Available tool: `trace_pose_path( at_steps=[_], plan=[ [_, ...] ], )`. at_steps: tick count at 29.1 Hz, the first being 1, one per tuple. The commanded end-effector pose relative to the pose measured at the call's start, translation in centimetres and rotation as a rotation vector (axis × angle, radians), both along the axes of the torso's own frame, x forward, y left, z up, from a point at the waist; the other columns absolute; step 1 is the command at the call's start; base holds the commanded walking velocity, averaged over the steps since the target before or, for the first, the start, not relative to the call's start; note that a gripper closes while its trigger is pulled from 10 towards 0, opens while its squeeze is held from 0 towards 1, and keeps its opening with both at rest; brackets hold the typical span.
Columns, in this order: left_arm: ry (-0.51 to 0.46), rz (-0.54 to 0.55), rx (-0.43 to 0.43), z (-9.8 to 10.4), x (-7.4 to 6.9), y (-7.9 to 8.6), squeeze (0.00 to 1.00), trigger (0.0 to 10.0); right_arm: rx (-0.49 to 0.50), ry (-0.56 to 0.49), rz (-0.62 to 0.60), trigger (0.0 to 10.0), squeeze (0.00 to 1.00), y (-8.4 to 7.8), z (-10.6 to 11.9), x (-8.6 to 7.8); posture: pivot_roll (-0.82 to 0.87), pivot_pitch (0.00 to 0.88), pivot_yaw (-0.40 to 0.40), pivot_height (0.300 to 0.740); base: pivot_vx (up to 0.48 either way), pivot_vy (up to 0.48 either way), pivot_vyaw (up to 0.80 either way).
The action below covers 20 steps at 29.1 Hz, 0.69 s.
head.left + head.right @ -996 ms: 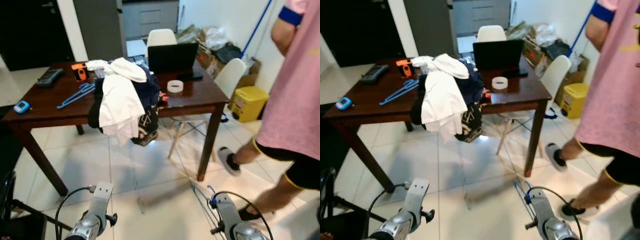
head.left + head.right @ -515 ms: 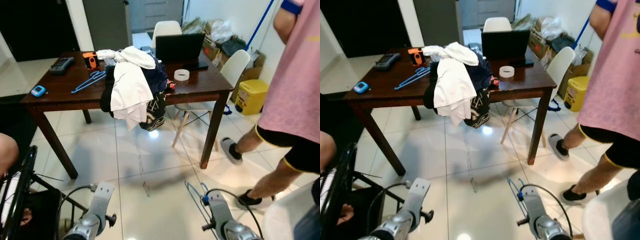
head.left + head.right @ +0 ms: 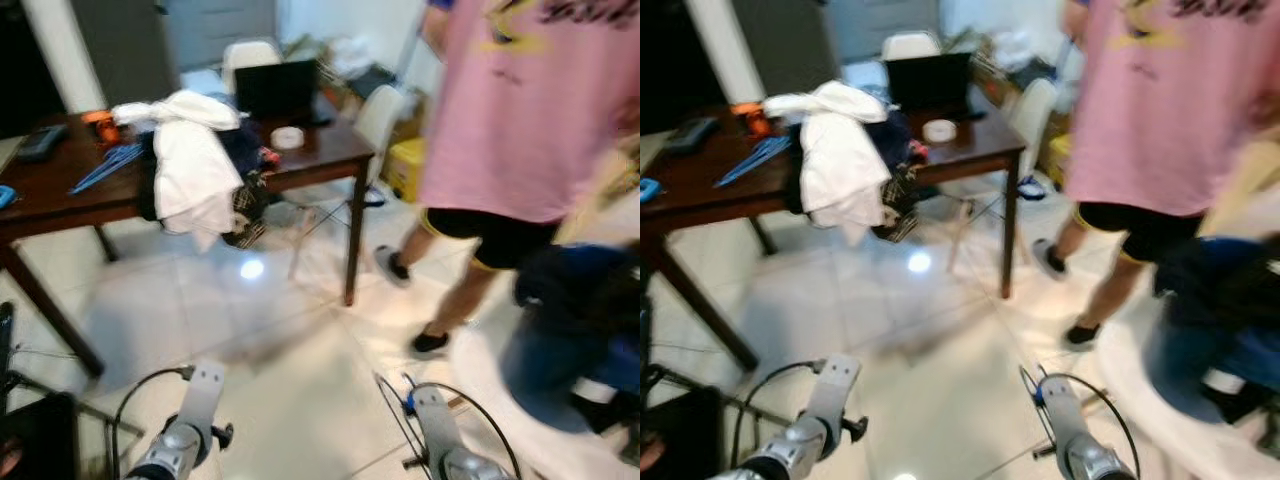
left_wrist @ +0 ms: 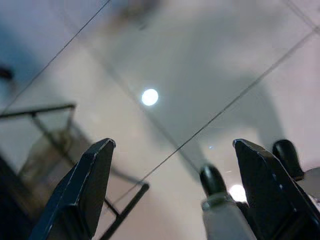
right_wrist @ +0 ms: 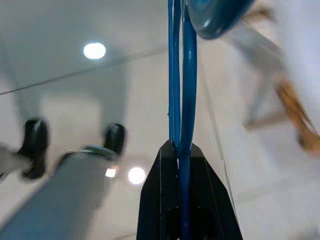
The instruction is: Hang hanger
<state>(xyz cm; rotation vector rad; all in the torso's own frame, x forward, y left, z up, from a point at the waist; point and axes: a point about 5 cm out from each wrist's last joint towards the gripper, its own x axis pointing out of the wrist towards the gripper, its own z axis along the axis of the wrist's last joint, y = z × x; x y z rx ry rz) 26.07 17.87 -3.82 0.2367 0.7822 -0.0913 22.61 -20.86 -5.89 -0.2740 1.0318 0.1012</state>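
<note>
Below, the right gripper pinches a thin blue hanger edge-on, while the left gripper hangs wide open.

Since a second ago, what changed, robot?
My head camera swung right, so the table slid left in view. The person stayed in about the same place. My right gripper still clamps the blue hanger; my left gripper stays open, low over the floor.

Two silver-grey metal forearms taper toward the wrists, each looped by a thin black cable; the left arm ends in a flat pale bracket with small holes and a black knob beside it. The left hand and right hand have long, glossy black, wedge-shaped fingers.
</note>
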Motion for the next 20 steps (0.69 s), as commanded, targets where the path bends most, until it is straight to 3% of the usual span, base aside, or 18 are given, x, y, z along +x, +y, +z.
trace_pose_path(
  at_steps=[1,7,10,20],
  plan=[
    [0.028,0.008,0.016,-0.5,-0.7,0.7,0.0,10.0,0.008,0.016,0.029,10.0,0.0,1.2,-0.2,0.0,0.02,0.0,-0.001,0.74,-0.3,0.0,-0.79],
    [0.028,0.006,0.015,-0.5,-0.7,0.7,0.0,10.0,-0.004,0.029,0.028,10.0,0.0,1.5,-0.3,-0.1,0.02,0.0,0.001,0.74,-0.294,0.0,-0.79],
    [0.027,0.006,0.014,-0.4,-0.7,0.7,0.0,10.0,-0.012,0.038,0.022,10.0,0.0,0.6,-0.4,-0.4,0.02,0.0,0.001,0.74,-0.269,0.0,-0.79],
    [0.028,-0.01,0.013,-0.5,-0.7,0.6,0.0,10.0,-0.034,0.038,0.012,10.0,0.0,-0.2,-0.2,-0.3,0.02,0.0,0.001,0.74,0.0,0.0,-0.79]
  ],
)
